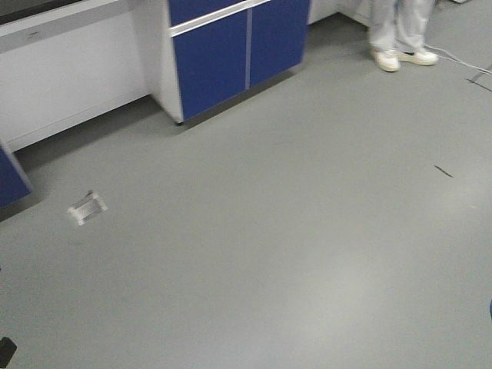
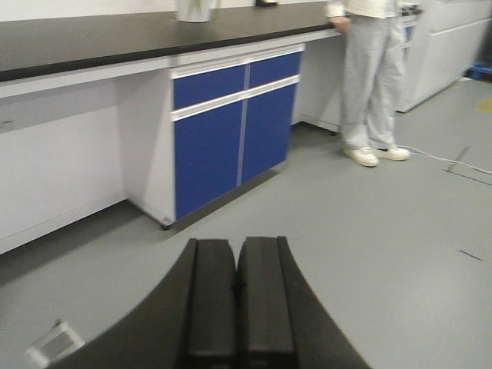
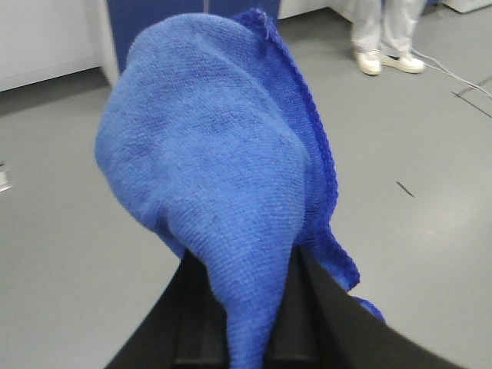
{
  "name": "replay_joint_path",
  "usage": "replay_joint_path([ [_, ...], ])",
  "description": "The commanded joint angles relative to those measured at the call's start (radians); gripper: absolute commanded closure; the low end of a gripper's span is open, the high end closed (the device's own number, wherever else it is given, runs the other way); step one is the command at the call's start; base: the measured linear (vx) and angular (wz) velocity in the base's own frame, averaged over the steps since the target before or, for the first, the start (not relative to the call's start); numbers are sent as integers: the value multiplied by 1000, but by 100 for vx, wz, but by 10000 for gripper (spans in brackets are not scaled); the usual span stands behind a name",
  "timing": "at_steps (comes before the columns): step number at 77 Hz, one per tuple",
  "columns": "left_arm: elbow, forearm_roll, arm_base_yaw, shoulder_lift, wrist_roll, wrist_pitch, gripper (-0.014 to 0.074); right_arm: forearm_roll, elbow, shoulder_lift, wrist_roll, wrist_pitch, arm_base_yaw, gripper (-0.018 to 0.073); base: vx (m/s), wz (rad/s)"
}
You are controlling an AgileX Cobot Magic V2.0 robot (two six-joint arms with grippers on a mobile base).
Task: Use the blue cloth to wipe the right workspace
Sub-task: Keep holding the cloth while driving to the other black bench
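The blue cloth point(image 3: 215, 154) fills the right wrist view, bunched up and hanging over the jaws. My right gripper point(image 3: 247, 265) is shut on its lower fold, held in the air above the grey floor. My left gripper point(image 2: 236, 244) is shut and empty, its two black fingers point(image 2: 211, 300) pressed together, pointing toward the cabinets. In the front view a sliver of blue point(image 1: 490, 309) shows at the right edge and a black part point(image 1: 4, 350) at the bottom left corner. No work surface is under either gripper.
A bench with blue cabinet doors point(image 1: 234, 50) point(image 2: 227, 131) and a black top stands ahead. A person in white point(image 2: 370, 84) stands at its right end, feet point(image 1: 403, 57) on the floor. A small clear object point(image 1: 87, 207) and a cable point(image 2: 453, 160) lie on the grey floor.
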Motion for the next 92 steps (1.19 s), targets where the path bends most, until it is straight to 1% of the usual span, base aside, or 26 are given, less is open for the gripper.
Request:
replay_joint_path([
  [1,-25,-5,-7,0,1,-82,603,-7,-27,8,-7,-77,-2,564,24,-56],
  [18,-25,-5,-7,0,1,-82,603,-7,-27,8,-7,-77,-2,564,26,-46],
  [36,-25,-5,-7,0,1,-82,603,-7,-27,8,-7,-73,-2,564,32,-21],
  [92,-25,-5,-7,0,1,-82,603,-7,-27,8,-7,-73,-2,564,40,8],
])
